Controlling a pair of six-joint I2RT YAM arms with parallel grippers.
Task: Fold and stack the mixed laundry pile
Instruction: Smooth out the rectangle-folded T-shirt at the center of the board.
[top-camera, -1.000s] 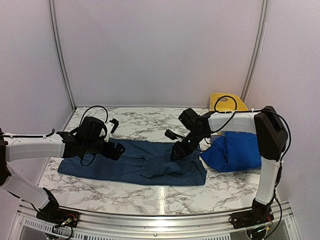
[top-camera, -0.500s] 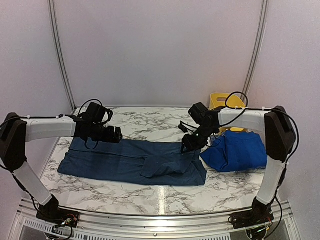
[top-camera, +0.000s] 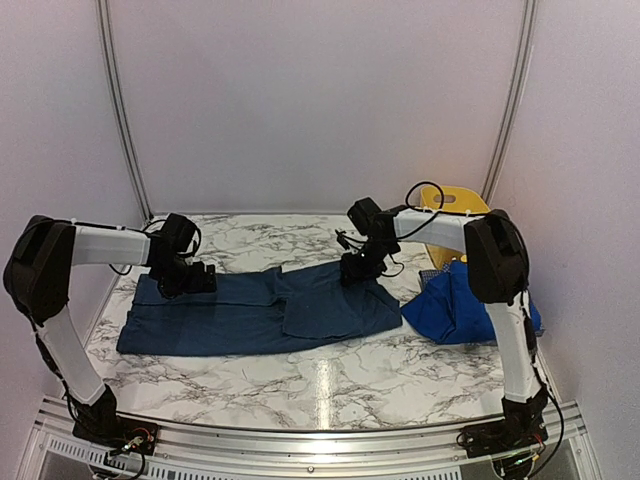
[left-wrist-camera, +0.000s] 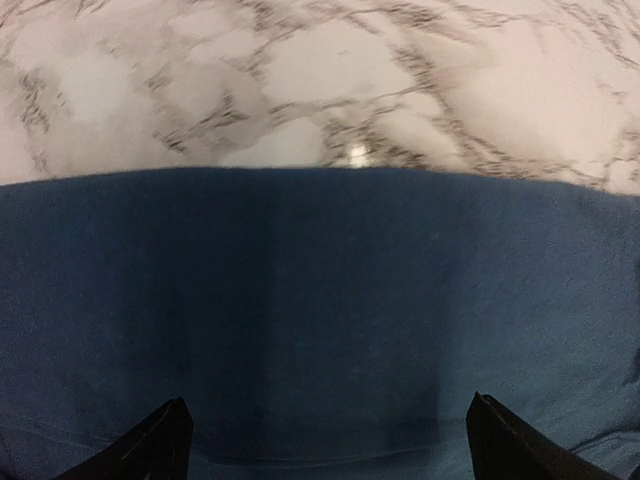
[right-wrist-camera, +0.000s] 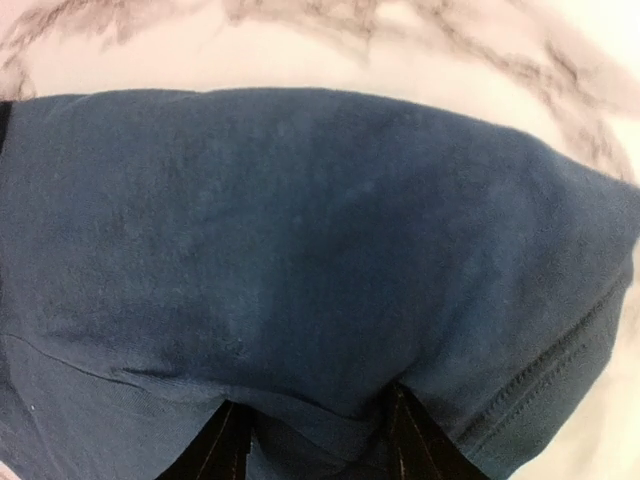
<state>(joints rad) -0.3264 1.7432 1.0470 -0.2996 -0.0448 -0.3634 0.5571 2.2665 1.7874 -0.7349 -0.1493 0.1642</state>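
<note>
Denim-blue garment (top-camera: 260, 315), flat along the middle of the counter (top-camera: 330, 390). At its far hem, left gripper (left-wrist-camera: 327, 420) spread wide over cloth, gripping nothing; right gripper (right-wrist-camera: 320, 420) pinching a raised fold. Beyond, rightward, royal-blue garment (top-camera: 470, 305) in a heap. Could lift one-sided from here and skew the fold, or drag the hem into that heap.

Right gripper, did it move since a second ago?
Yes. The right gripper moved away from the near rail, toward the back wall, dragging the dark blue garment.
</note>
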